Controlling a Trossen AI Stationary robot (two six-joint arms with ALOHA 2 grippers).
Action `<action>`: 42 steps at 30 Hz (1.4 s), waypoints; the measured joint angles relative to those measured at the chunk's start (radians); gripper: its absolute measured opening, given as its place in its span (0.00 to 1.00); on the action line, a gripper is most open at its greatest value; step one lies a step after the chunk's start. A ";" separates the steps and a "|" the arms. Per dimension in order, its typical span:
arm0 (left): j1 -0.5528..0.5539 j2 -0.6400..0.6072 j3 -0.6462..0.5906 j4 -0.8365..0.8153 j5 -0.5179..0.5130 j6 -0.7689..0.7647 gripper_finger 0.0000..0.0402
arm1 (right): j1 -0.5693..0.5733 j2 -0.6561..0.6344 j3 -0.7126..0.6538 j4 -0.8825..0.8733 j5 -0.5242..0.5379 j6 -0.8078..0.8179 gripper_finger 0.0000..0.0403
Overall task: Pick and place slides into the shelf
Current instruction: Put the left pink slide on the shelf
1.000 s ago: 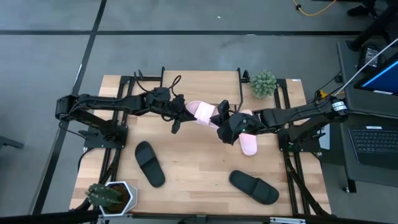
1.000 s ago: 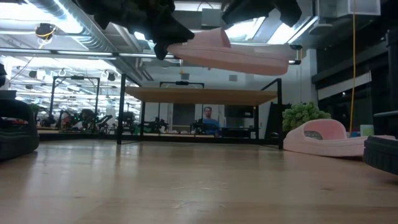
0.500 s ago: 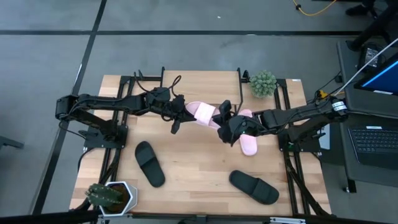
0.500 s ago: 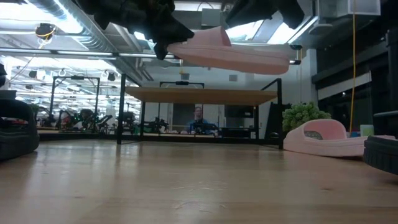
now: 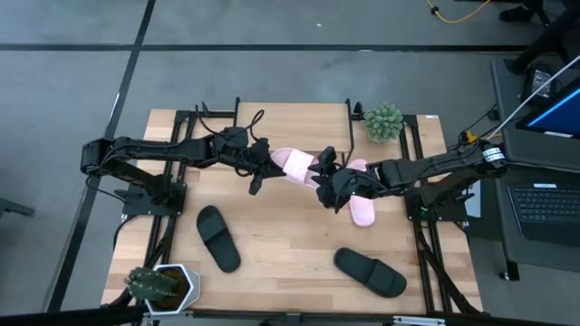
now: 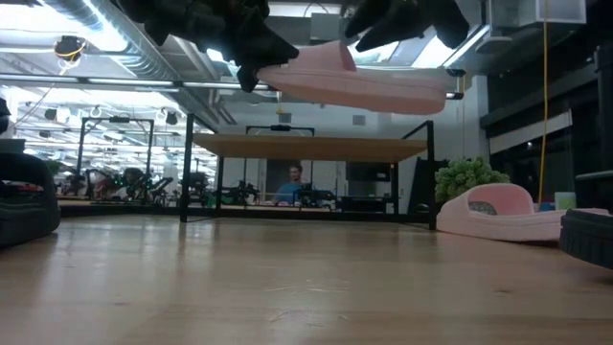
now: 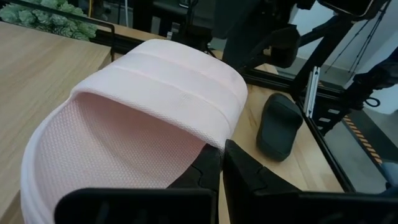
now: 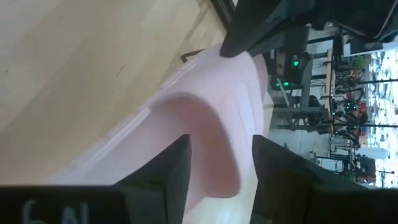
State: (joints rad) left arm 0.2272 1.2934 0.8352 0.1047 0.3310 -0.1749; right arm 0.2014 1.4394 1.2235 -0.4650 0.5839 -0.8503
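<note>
Slides number four: two black (image 5: 217, 237) (image 5: 370, 272) on the desk (image 5: 290, 235), one pink (image 5: 362, 206) beside the right end effector (image 5: 331, 186), whose fingers stand apart, possibly touching the raised pink one (image 5: 292, 163), on which the left end effector (image 5: 263, 164) is clamped.

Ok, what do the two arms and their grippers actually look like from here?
Both arms are matte black and jointed, with thin black cables along them. The left gripper has two flat dark fingers. The right gripper has the same dark fingers, above a pale "N" marking. A white band rings the right arm near its base.
</note>
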 joint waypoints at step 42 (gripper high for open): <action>0.000 0.000 0.000 0.025 0.001 0.003 0.00 | -0.042 0.026 0.000 0.111 -0.021 -0.023 0.16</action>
State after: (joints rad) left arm 0.2272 1.2930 0.8352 0.1294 0.3317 -0.1723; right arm 0.1595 1.4658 1.2232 -0.3540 0.5634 -0.8734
